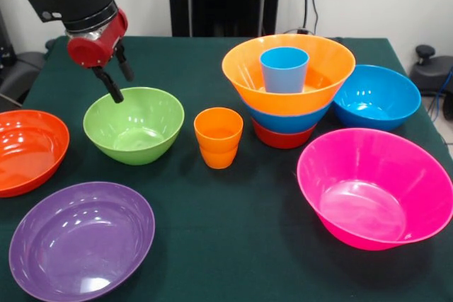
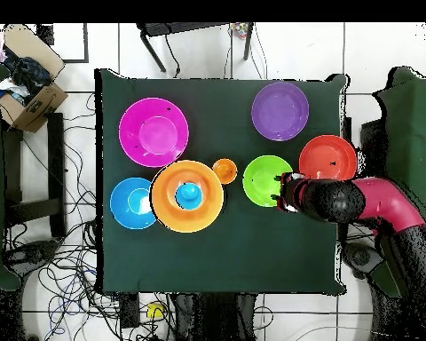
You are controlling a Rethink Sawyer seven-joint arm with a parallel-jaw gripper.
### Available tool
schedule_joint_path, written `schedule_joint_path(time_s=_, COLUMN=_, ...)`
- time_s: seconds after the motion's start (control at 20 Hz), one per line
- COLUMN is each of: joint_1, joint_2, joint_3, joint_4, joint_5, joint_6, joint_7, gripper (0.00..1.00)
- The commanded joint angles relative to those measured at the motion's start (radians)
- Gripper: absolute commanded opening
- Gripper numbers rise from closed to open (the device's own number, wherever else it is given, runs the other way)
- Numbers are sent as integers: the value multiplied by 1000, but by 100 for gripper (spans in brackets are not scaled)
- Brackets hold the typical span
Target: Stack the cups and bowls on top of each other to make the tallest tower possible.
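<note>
The tower (image 1: 288, 79) stands at the back right: a red-orange bowl (image 1: 282, 137), a blue bowl (image 1: 287, 121) and an orange bowl (image 1: 311, 90), with the light blue cup (image 1: 284, 68) upright inside the top bowl. The tower also shows in the overhead view (image 2: 168, 209). An orange cup (image 1: 218, 137) stands alone at the centre. My gripper (image 1: 122, 87) is open and empty, hovering over the far left rim of the lime green bowl (image 1: 134, 126). In the overhead view the gripper (image 2: 280, 191) is at the green bowl's (image 2: 264, 180) edge.
A red-orange bowl (image 1: 28, 150) sits at the left edge and a purple bowl (image 1: 81, 240) at the front left. A large pink bowl (image 1: 375, 189) sits at the front right and a second blue bowl (image 1: 376, 95) behind it. All bowls stand open side up.
</note>
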Motion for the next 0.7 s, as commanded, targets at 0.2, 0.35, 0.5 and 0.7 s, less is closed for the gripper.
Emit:
schedule_joint_path(time_s=0.2, joint_1=-1, joint_2=120, joint_3=-62, joint_4=6, joint_5=-126, joint_6=-87, joint_7=-327, gripper=100)
schedule_joint_path(time_s=0.35, joint_1=-1, joint_2=138, joint_3=-65, joint_4=-8, joint_5=-137, joint_6=-89, joint_7=-337, gripper=100)
schedule_joint_path(time_s=0.5, joint_1=-1, joint_2=150, joint_3=-68, joint_4=-20, joint_5=-141, joint_6=-91, joint_7=-345, gripper=100)
schedule_joint_path(time_s=0.7, joint_1=4, joint_2=142, joint_3=-71, joint_4=-19, joint_5=-134, joint_6=-84, joint_7=-340, gripper=100)
